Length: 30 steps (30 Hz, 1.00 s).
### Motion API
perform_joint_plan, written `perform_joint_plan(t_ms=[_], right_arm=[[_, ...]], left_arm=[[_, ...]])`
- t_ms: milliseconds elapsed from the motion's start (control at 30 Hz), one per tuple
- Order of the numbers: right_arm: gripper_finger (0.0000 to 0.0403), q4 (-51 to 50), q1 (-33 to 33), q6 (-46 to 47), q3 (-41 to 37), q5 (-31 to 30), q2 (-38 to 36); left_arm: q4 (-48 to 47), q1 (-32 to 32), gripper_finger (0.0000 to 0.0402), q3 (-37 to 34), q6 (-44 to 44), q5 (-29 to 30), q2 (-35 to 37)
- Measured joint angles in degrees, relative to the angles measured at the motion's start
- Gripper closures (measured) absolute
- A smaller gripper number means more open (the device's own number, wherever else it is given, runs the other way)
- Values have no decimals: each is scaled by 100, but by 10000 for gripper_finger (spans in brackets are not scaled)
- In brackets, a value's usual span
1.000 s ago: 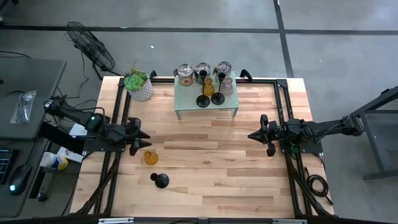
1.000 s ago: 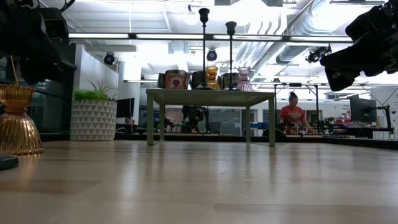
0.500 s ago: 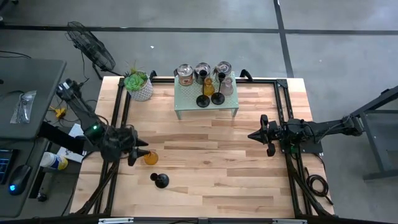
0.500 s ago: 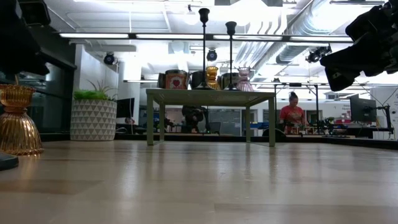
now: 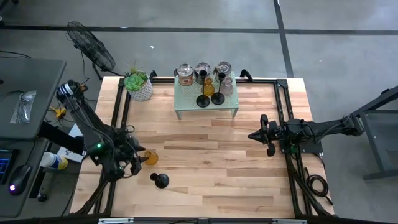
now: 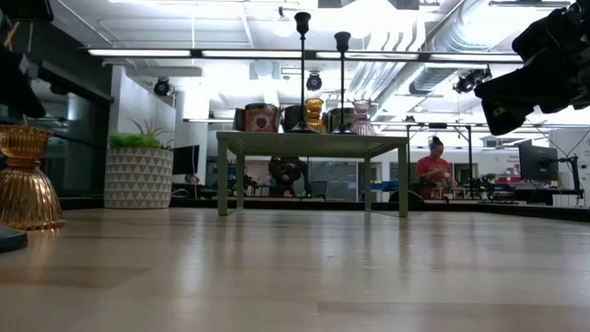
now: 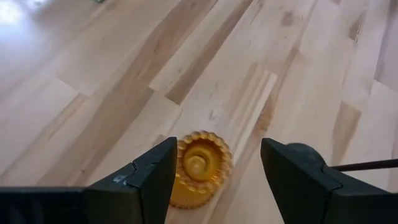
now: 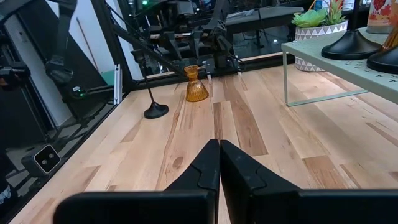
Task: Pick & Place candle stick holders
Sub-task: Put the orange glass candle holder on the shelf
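The scalloped amber glass candle holder (image 7: 198, 169) is glowing golden orange against the pale, striped butcher-block wooden table (image 5: 217, 168). Nearby, the slim black stemmed holder with a round base (image 5: 160, 180) is showing matte dark. The white pot with a diamond pattern (image 6: 137, 178) is carrying green leaves, and the small pale green stand (image 5: 206, 103) is showing muted mint.

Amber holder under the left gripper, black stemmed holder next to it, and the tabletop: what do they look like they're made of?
Amber holder: likely glass; translucent, glossy, with a scalloped rim. Black stemmed holder: probably painted metal; thin rigid stem, matte dark round base, though plastic can't be ruled out. Tabletop: wood, butcher-block style; pale jointed strips with visible grain and a light sheen.
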State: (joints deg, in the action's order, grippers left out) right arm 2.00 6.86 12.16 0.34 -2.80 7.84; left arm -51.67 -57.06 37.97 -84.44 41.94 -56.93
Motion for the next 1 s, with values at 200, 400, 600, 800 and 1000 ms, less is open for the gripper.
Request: perform_joint_plan(t_ms=[200,400,600,800,1000], right_arm=[[400,0,0,0,-2,2,0],[400,0,0,0,-1,2,0],[400,0,0,0,0,1,0],[400,0,0,0,-2,2,-2],[400,2,1,0,-1,-1,-2]], left_arm=[[27,-241,172,226,-652,26,-585],[-363,-314,172,555,-1149,116,-892],[-1414,-503,172,1000,-1641,-28,-1070],[-1493,-486,172,1026,-1644,-61,-1068],[-1618,-488,172,1012,-1584,-139,-1077]])
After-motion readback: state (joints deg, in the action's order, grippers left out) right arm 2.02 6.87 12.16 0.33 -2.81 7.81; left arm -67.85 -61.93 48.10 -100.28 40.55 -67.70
